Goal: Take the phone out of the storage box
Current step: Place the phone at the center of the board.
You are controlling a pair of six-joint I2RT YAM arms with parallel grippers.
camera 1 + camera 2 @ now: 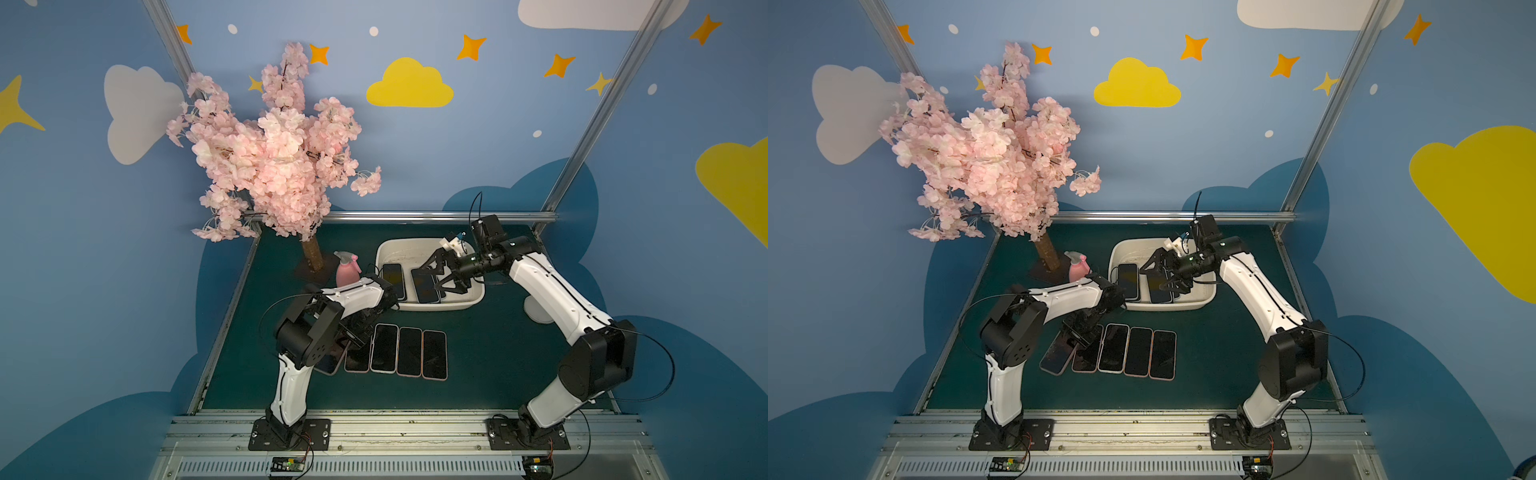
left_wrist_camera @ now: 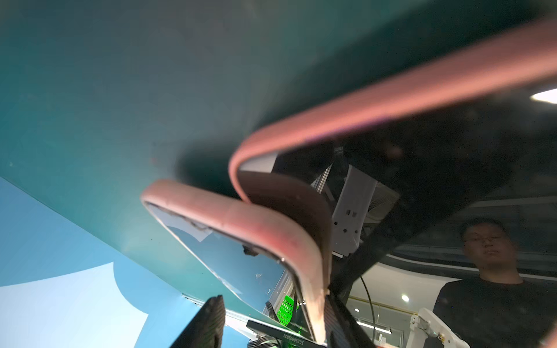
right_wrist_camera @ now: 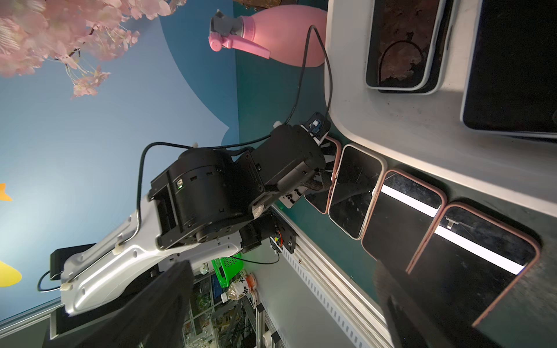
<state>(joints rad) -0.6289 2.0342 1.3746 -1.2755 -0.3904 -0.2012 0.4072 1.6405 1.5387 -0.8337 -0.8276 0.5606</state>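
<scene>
Hovering spread wide with the right gripper (image 1: pixel 426 279) over phones (image 1: pixel 394 277) inside the storage box (image 1: pixel 428 308); down at a tilted phone (image 1: pixel 1057 354) on the table (image 1: pixel 498 353) with the left gripper (image 1: pixel 1079 337), grip impossible to tell

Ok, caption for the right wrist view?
Box holding phones, phone row on the mat alongside, left arm and pink bottle beyond.

Legible only as an upside-down white code, roughly JG2S0602033, on the black bar (image 2: pixel 272 327) low in the left wrist view, with the print on the bottle (image 3: pixel 242 290) beyond the table edge in the right wrist view too small and blurred to make out.
</scene>
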